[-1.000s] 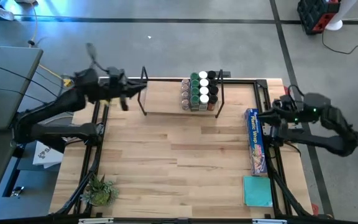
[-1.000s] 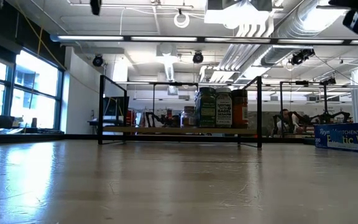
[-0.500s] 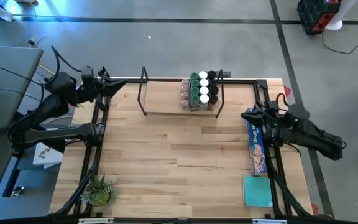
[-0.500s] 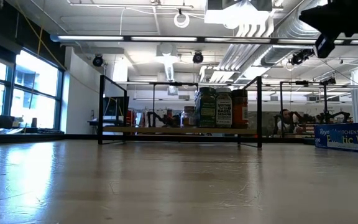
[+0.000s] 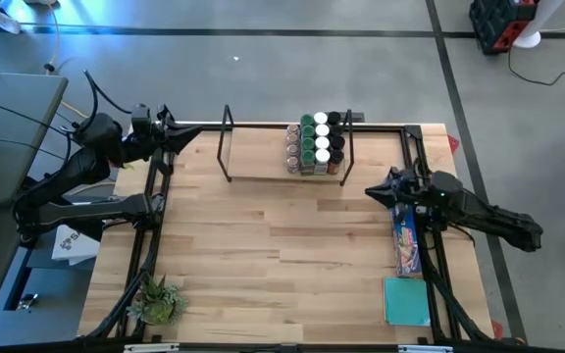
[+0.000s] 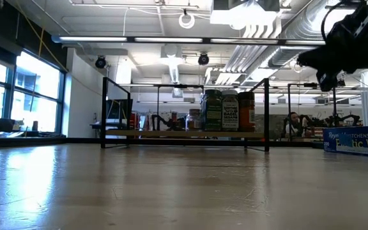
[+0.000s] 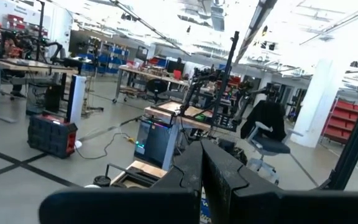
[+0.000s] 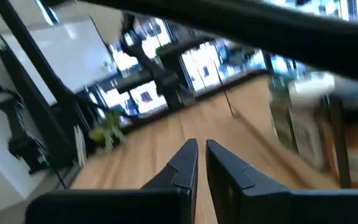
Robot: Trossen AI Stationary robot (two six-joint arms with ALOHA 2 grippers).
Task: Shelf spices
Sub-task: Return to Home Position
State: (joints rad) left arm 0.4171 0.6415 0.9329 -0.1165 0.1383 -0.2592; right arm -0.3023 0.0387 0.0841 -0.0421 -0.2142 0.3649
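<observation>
Spices (image 5: 316,143) on shelf (image 5: 258,162); "Plastic Wrap" box (image 5: 407,245)

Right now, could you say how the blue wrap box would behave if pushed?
Long and flat-sided, the wrap box would probably slide or pivot, not roll. It looks like cardboard, so likely light. Lying by the table's right edge, it might fall off.

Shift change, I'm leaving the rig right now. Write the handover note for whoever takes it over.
Left gripper: shut, empty, at the table's far left corner.
Right gripper: shut, empty, over the table's right side, by the Plastic Wrap box.
Spice jars: all those in view stand at the right end of the shelf, in rows by lid colour: clear, green, white, black.
Done: shelving, as far as shows.
Left: probably only parking both arms at home.
</observation>
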